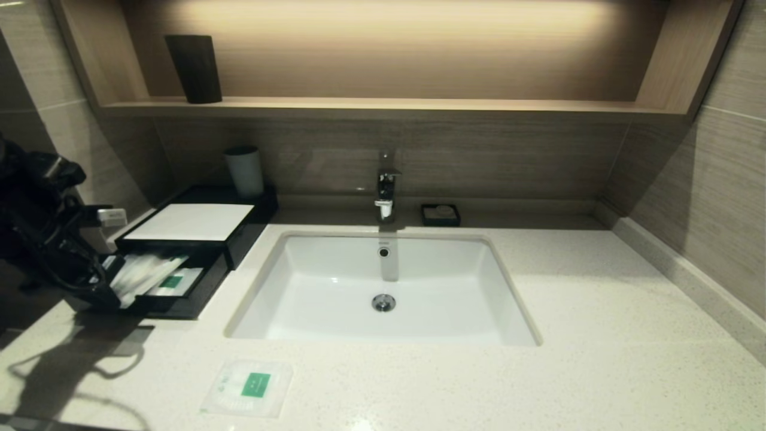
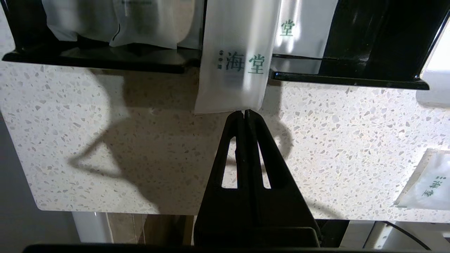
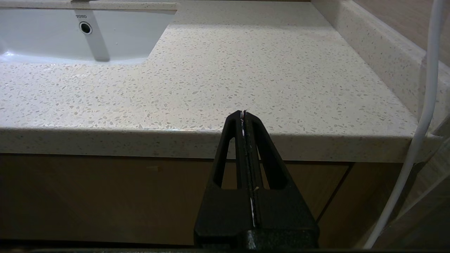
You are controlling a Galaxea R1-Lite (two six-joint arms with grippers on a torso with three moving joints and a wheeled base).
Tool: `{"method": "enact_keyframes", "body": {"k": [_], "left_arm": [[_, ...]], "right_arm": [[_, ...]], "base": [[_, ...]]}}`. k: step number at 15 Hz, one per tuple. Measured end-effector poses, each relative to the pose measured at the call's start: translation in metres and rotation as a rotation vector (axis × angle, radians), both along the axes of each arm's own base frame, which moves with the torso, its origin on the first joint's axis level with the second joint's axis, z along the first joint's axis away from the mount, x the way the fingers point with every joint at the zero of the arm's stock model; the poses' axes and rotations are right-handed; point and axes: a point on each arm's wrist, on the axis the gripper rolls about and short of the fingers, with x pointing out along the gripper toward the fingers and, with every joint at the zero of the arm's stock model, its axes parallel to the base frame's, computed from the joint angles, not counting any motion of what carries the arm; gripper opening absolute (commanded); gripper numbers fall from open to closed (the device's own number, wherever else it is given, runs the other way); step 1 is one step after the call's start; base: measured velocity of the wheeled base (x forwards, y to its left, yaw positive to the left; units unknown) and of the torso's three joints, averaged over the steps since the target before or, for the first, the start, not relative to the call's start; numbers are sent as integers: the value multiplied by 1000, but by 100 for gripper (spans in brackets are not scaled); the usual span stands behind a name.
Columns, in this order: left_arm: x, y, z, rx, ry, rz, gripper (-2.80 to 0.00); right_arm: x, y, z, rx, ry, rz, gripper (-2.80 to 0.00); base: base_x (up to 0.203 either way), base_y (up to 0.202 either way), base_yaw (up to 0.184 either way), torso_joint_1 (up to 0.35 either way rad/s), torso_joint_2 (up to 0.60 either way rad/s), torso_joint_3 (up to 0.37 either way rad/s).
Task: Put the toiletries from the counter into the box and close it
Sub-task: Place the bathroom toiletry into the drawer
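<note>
The black box (image 1: 197, 236) with a white top panel stands at the counter's (image 1: 598, 335) left, and its drawer (image 1: 179, 305) is pulled out with several pale packets inside. My left gripper (image 2: 244, 112) is at the drawer's outer end (image 1: 103, 281), shut on the end of the long slim packet (image 2: 235, 59). That packet lies across the drawer's wall (image 2: 105, 61), most of it inside. The flat square packet (image 1: 248, 386) lies on the counter in front of the basin's left corner; it also shows in the left wrist view (image 2: 427, 182). My right gripper (image 3: 243, 113) is shut and empty, parked just off the counter's front edge.
A white basin (image 1: 383, 287) with a tap (image 1: 386, 185) is sunk in the middle. A small black soap dish (image 1: 440, 214) stands behind it, and a pale cup (image 1: 244, 170) behind the box. A dark cup (image 1: 194, 67) stands on the wooden shelf.
</note>
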Motion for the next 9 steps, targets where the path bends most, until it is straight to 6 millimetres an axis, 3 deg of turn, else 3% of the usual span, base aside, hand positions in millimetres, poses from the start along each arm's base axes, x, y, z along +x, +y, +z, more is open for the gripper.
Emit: {"method": "enact_keyframes", "body": {"k": [9], "left_arm": [[12,-6,-4,-9,-3,12,-280]], "right_arm": [[0,0,0,0,0,0,-280]], "base": [[0,0,0,0,0,0]]}}
